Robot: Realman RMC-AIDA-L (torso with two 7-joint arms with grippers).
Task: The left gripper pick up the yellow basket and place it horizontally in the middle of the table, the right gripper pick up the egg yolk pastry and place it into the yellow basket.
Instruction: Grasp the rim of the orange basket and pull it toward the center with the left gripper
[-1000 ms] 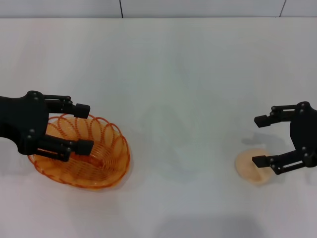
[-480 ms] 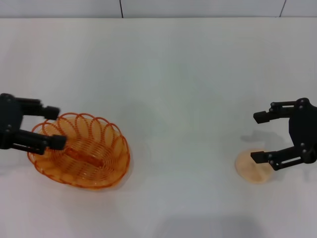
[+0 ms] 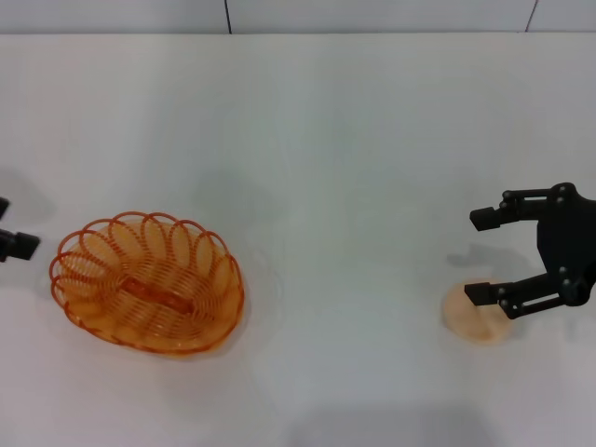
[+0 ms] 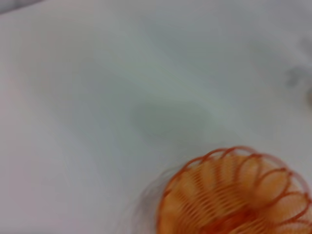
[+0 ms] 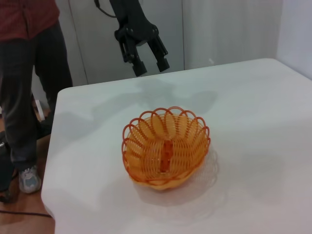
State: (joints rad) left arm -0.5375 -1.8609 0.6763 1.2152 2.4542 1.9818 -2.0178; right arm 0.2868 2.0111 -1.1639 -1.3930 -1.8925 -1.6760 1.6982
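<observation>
The yellow basket [image 3: 147,282] rests upright on the white table [image 3: 335,140], left of centre, with nothing in it. It also shows in the right wrist view [image 5: 165,146] and the left wrist view [image 4: 239,195]. My left gripper [image 3: 7,226] is at the far left edge, clear of the basket; in the right wrist view the left gripper [image 5: 152,67] hangs open above the table. The egg yolk pastry [image 3: 473,318] lies at the right. My right gripper [image 3: 480,256] is open just over the pastry's far side, with one finger [image 3: 486,292] crossing its edge.
A person [image 5: 29,73] in a red top and dark trousers stands beside the table's left end, seen in the right wrist view. The table's edge [image 5: 51,161] runs close to the basket on that side.
My left gripper has drawn back to the left, almost out of the head view. The basket stays put. The right gripper has shifted slightly over the pastry.
</observation>
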